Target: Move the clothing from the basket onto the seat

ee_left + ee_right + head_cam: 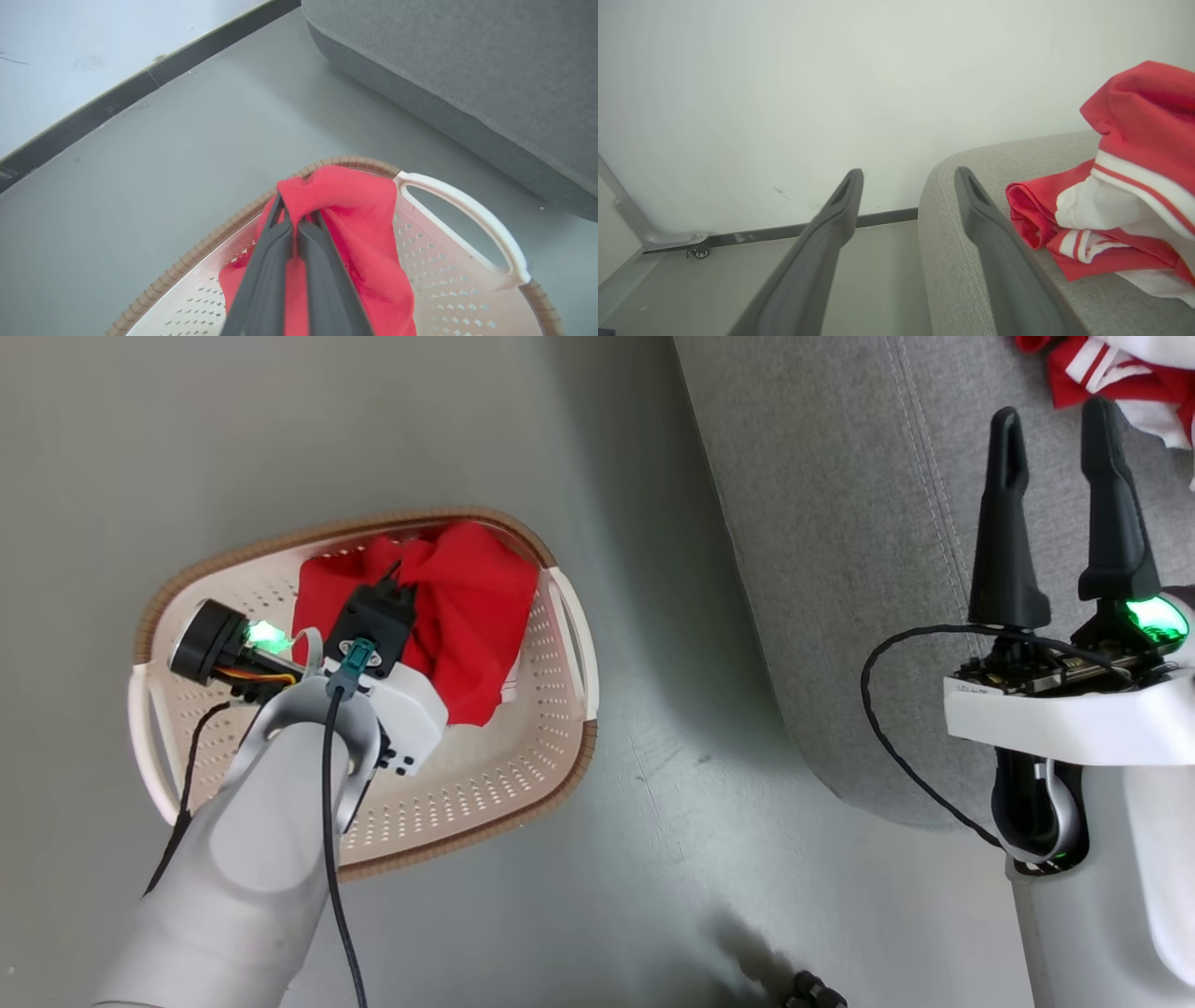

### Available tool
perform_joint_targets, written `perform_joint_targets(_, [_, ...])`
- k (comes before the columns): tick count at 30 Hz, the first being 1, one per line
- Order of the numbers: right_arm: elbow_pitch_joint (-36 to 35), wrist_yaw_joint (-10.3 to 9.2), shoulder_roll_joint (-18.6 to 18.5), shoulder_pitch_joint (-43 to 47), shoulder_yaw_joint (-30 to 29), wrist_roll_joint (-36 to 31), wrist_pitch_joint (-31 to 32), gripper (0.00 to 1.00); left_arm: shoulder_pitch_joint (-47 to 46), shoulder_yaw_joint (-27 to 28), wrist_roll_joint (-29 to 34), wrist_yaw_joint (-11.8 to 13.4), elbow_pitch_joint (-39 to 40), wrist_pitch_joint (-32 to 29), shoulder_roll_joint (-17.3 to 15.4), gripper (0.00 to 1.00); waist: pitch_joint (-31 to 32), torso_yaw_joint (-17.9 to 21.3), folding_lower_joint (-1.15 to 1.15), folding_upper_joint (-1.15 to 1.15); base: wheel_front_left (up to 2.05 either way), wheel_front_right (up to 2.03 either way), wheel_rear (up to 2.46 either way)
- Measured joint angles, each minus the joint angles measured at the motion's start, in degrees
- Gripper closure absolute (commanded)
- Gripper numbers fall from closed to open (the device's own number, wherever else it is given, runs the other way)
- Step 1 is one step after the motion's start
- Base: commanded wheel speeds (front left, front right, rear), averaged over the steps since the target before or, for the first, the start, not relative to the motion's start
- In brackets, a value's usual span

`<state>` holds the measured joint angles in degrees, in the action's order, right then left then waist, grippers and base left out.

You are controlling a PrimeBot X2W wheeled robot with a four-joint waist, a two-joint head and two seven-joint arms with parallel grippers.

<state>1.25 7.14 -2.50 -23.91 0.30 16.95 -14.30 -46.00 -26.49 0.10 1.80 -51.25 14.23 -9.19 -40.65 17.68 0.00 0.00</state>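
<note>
A red garment (462, 616) lies bunched in the cream perforated basket (485, 784) on the floor. My left gripper (397, 577) reaches down into the basket and is shut on a fold of this clothing (345, 205), its fingers (271, 261) pressed together with red cloth pinched between them. A second red garment with white panels and red stripes (1120, 378) rests on the grey seat (840, 569). My right gripper (1055, 425) hovers open over the seat with nothing between its fingers (994, 233), just left of that striped garment (1120, 200).
The basket stands on grey floor (653, 859) left of the seat, with a white side handle (472, 214) facing the seat's edge (467, 116). A wall with a dark baseboard (140, 84) runs beyond. A castor and metal frame (696, 249) sit by the wall.
</note>
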Motion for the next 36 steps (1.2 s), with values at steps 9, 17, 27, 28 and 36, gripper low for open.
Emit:
perform_joint_targets(9, [1.59, 0.00, -0.03, 0.16, 0.04, -2.32, -0.16, 0.00, 2.98, 0.64, -1.54, 0.82, 8.38, 0.16, -0.05, 1.00, 3.59, -1.87, 0.00, 0.00, 0.00, 0.00, 0.00])
perform_joint_targets(17, [3.08, 0.00, -0.85, 0.42, -0.25, -3.30, -0.32, 0.00, 6.21, 1.59, -2.34, 2.07, 15.86, 0.19, -0.14, 1.00, 7.19, -3.64, 0.00, 0.00, 0.00, 0.00, 0.00])
perform_joint_targets(27, [5.28, 0.00, -2.66, 0.81, 1.57, -3.91, -0.32, 0.00, 10.92, 3.92, -3.92, 3.76, 22.97, 0.23, -1.16, 1.00, 12.22, -5.82, 0.00, 0.00, 0.00, 0.00, 0.00])
perform_joint_targets(28, [5.65, 0.00, -2.89, 0.82, 2.02, -3.99, -0.32, 0.00, 11.32, 4.17, -4.11, 3.86, 23.57, 0.23, -1.18, 1.00, 12.74, -6.04, 0.00, 0.00, 0.00, 0.00, 0.00])
perform_joint_targets(36, [8.26, 0.00, -4.55, 1.94, 5.69, -4.38, -0.32, 0.00, 14.96, 6.11, -5.54, 5.35, 28.43, 0.23, -1.38, 1.00, 17.10, -7.82, 0.00, 0.00, 0.00, 0.00, 0.00])
